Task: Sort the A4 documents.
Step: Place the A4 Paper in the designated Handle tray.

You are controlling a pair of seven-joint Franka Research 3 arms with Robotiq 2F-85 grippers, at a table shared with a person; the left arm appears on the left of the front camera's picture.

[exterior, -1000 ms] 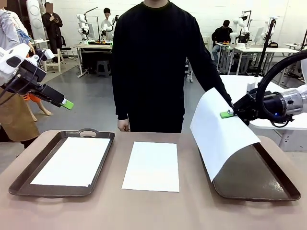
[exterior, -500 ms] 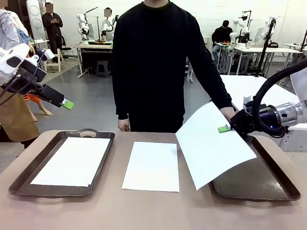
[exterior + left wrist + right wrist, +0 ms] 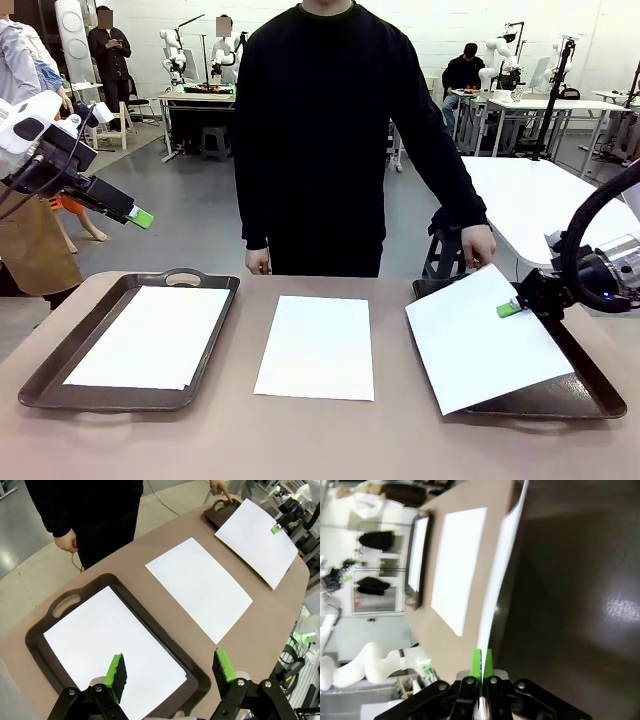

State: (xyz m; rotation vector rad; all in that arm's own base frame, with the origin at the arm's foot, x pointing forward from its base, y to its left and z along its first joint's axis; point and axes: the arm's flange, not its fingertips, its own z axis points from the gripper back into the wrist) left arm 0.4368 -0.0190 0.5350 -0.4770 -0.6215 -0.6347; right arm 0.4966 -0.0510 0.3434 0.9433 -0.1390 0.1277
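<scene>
Roughly a third done, from the looks of it. The left sheet [image 3: 150, 335] lies flat in the left tray [image 3: 30, 385] at 9 o'clock. The middle sheet [image 3: 318, 345] sits on the bare table, untouched. The right sheet [image 3: 480, 340] lies skewed over the right tray [image 3: 590, 395] at 3 o'clock, its edge pinched by the right gripper [image 3: 512, 308]. A person's hand [image 3: 478, 245] is by its 12 o'clock corner. The left gripper [image 3: 140, 217] hangs spread and empty.

Right tray [image 3: 590, 395] partly under sheet [image 3: 485, 340]

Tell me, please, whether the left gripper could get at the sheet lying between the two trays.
Probably yes: the left gripper hangs open and raised, and nothing covers the middle sheet.
</scene>
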